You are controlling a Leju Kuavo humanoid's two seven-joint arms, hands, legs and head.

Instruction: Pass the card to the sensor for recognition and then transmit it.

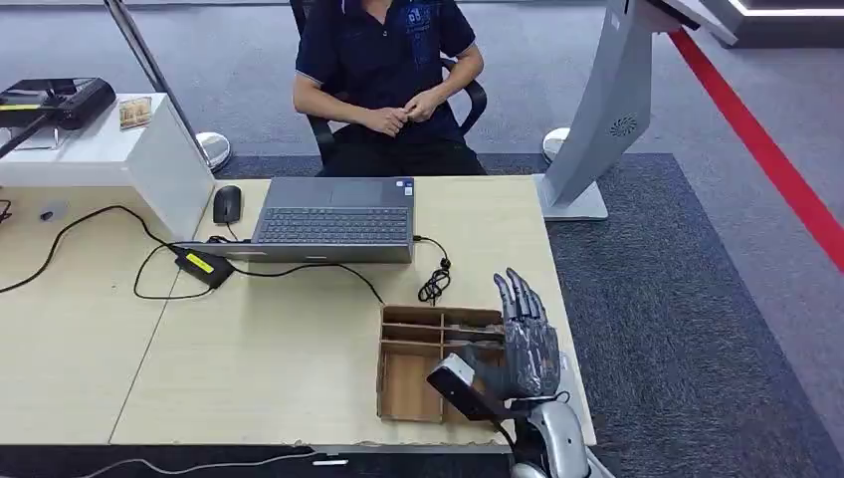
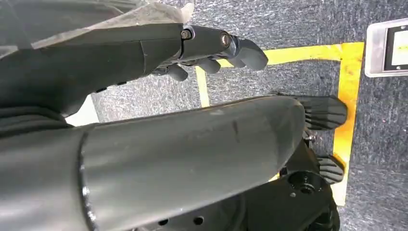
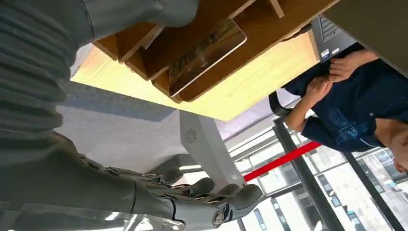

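One wooden box [image 1: 413, 368] with a few slots sits on the pale surface [image 1: 299, 349] at about 5 o'clock in the head view; one card [image 3: 204, 55] stands on edge in a narrow slot of that box, seen from the right wrist view. The right hand [image 1: 523, 344] hangs over the 3 o'clock side of the box, its fingers [image 1: 518, 299] straight and a little apart, holding nothing, not touching the card. The left hand [image 2: 211, 53] hangs down over grey carpet with yellow tape lines; its fingers are open and nearly straight, holding nothing.

One open laptop [image 1: 333, 219] sits at 12 o'clock from the box; one black mouse [image 1: 227, 204] is beside it at 9 o'clock; one black power brick [image 1: 204, 266] with a yellow label trails a black cable [image 1: 433, 284] that coils just past the box. One person [image 1: 388, 80] in a dark blue shirt sits behind the laptop, hands together. One white stand [image 1: 607, 110] rises at 2 o'clock on the floor; one white block [image 1: 109, 149] at 10 o'clock carries one black device [image 1: 55, 100].
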